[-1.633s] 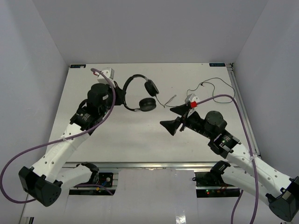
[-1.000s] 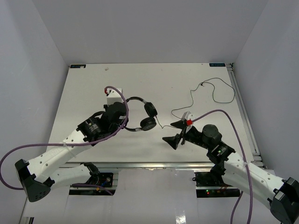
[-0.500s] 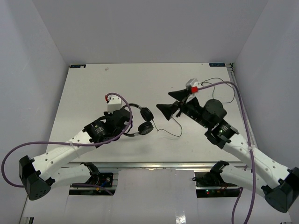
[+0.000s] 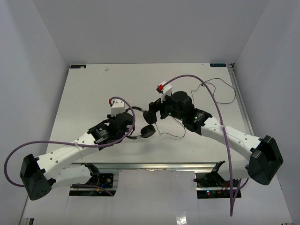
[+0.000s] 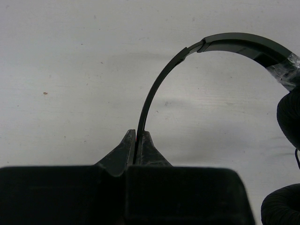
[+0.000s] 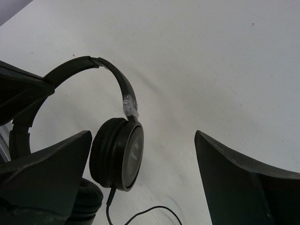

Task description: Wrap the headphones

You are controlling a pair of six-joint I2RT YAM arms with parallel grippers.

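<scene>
Headphones: my left claw pinched on the headband, steadying them I judge; my right claw wide, earcup between its fingers; cord loose right of centre on the table.

A white table sits boxed in by plain pale walls at nine, twelve and three o'clock, a metal rail at six

Bright even light, soft shadows
</scene>
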